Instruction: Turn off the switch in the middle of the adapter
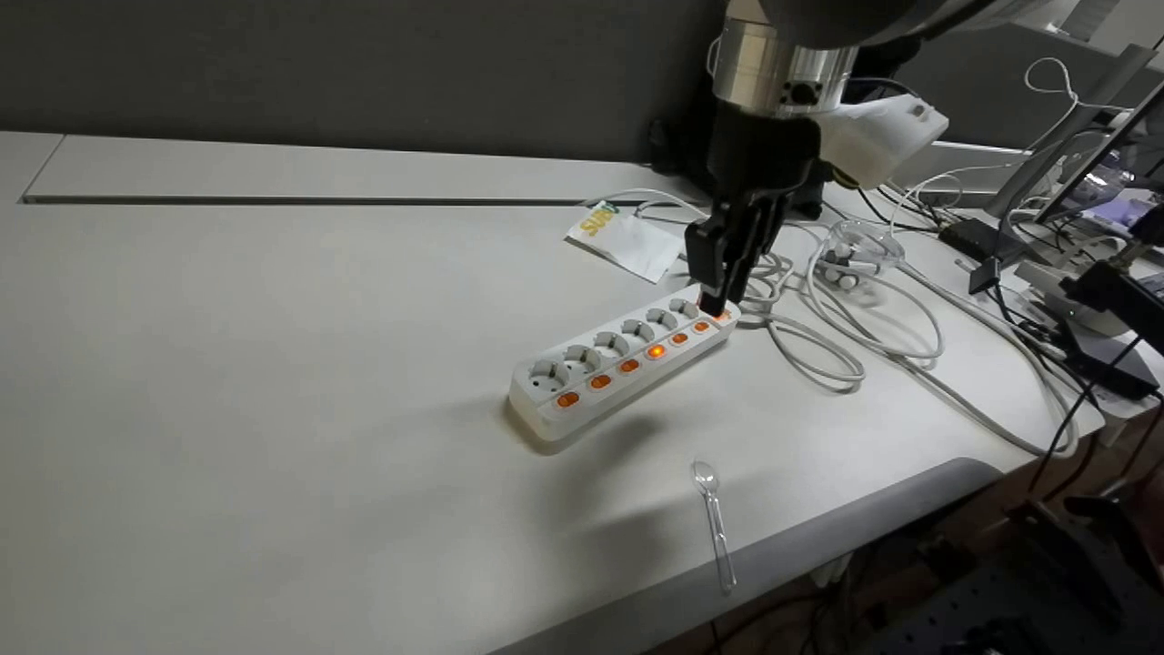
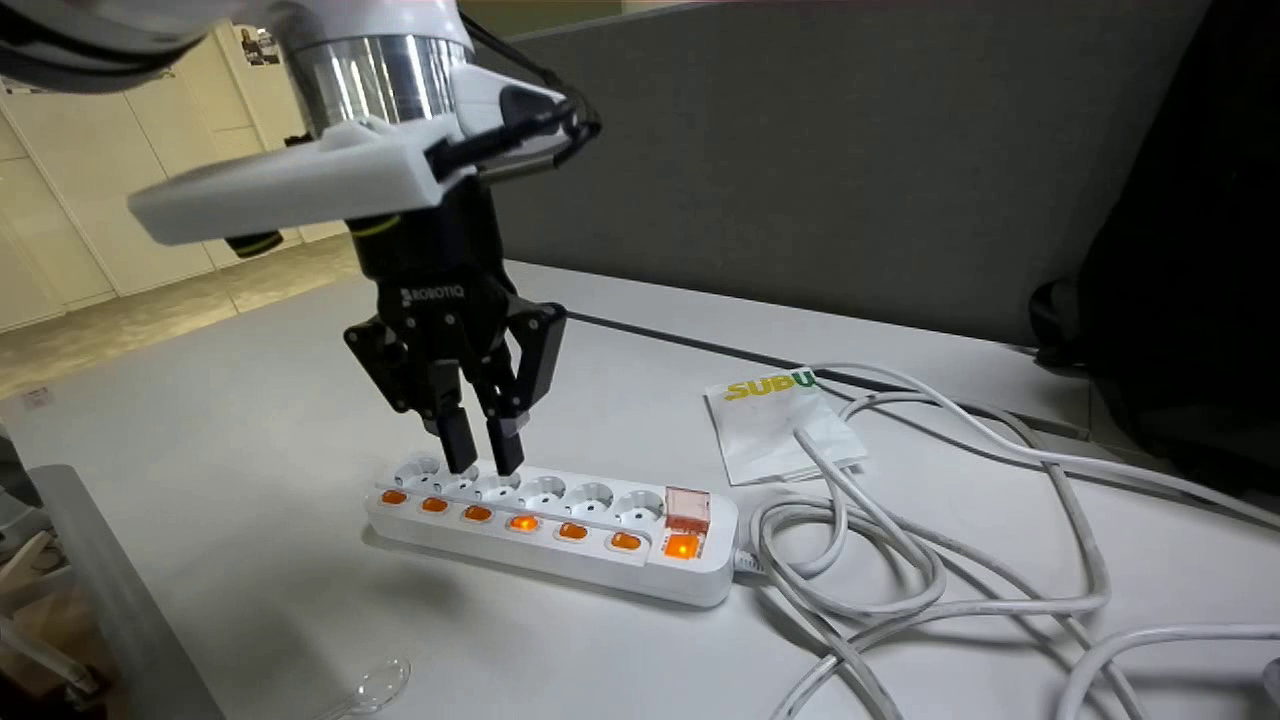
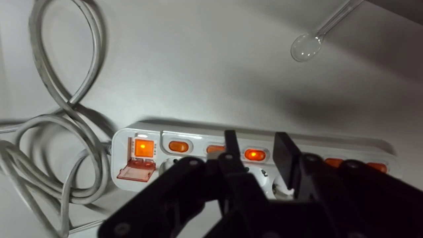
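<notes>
Adapter (image 2: 560, 560): lies on the table (image 2: 620, 410), sockets (image 2: 590, 497) along its far side and six small switches (image 2: 572, 531) along its near side in an exterior view.
Lit switch (image 2: 523, 523): fourth from the left of those six, glowing orange.
Main switch (image 2: 683, 546): at the right end, also glowing, pink cover (image 2: 688, 507) raised.
Gripper (image 2: 483, 465): hangs above the adapter, fingers (image 3: 286, 158) apart, the lit switch showing in the gap in the wrist view; whether they touch the adapter, I cannot tell.
Cables (image 2: 1020, 607): looped right of the adapter.
Paper (image 2: 780, 430): far side, by the cables.
Spoon (image 2: 382, 686): near side, apart from the adapter.
</notes>
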{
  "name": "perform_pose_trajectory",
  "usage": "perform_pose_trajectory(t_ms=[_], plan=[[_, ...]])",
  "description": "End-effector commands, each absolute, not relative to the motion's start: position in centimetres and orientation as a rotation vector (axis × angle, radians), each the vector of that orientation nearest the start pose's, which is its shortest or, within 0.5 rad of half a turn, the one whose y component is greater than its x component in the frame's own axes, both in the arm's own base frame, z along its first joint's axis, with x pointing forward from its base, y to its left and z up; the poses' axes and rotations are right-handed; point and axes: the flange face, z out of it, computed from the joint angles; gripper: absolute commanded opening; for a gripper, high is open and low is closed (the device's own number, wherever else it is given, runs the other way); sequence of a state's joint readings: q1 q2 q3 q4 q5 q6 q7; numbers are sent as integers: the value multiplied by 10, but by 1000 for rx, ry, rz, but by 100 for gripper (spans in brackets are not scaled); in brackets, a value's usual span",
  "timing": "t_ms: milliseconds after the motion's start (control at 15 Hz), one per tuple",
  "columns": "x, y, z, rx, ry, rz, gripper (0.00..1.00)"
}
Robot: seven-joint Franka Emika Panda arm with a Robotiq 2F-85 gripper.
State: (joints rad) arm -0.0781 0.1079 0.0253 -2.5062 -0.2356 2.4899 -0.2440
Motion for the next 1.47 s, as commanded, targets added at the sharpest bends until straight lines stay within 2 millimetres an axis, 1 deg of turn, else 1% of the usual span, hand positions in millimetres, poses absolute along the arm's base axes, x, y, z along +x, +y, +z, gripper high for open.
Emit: perform_pose_trajectory(t_ms=[0,67,133,333,400,467,800,933,1133,1267,1400], plan=[[467,-26,225,-3139,-750,279,5],[469,-26,223,-3132,-783,282,1],[470,-26,222,-3131,-817,276,0],[472,-25,221,-3115,-877,223,0],[472,-25,222,-3119,-860,217,0],[466,-24,220,-3116,-844,240,1],[467,-24,220,-3114,-854,230,0],[464,-21,222,-3133,-862,149,0],[459,-17,222,-3149,-865,-27,0],[456,-16,217,-3144,-858,-124,0],[451,-17,210,-3136,-845,-182,0]])
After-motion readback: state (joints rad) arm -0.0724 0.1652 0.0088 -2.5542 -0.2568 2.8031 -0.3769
